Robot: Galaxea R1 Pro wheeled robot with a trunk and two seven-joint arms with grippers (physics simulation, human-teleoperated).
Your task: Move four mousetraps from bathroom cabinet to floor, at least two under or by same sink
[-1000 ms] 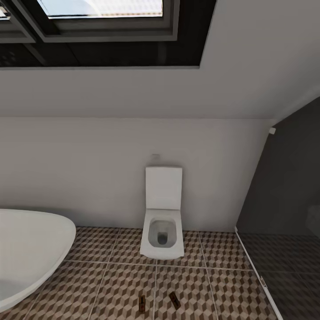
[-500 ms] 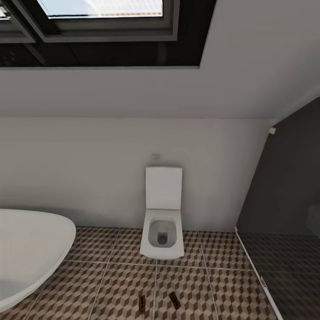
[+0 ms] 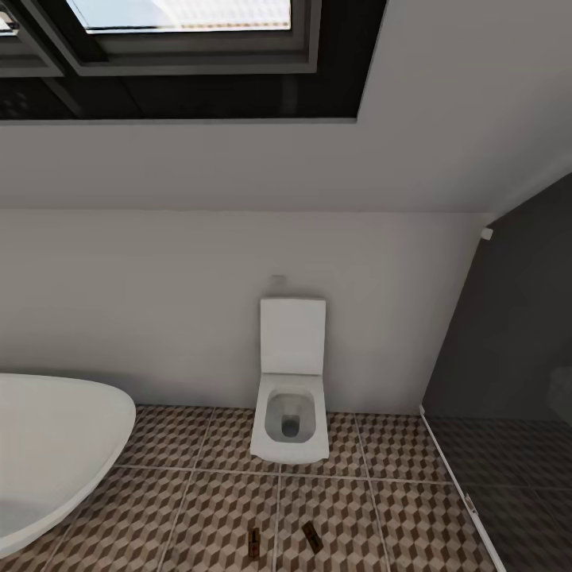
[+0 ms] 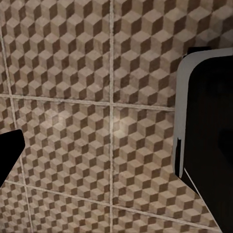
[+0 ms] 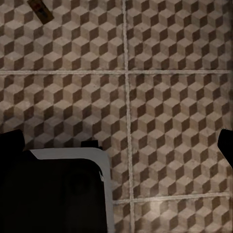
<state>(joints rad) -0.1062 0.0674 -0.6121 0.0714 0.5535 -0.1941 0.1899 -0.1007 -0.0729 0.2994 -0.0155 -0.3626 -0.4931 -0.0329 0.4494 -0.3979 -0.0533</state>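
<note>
Below, in the head view, two mousetraps are lying flat on the bathroom floor, side by side but apart, in front of a white toilet that is standing against the pale wall. At the head view's left, the rounded end of a white bathtub is reaching over the patterned tiles; at its right, a dark glass partition is closing off the corner. A dark-framed skylight is sitting in the sloped ceiling above.

In the right wrist view, one mousetrap is lying on the tiles at the picture's edge, well apart from the right pincer, whose dark fingertips are showing at opposite edges, spread wide with nothing between them. In the left wrist view, only one dark fingertip of the left pincer is showing over bare tiles; whether it is wide or narrow cannot be told. A dark, grey-rimmed part of the robot is showing beside it.
</note>
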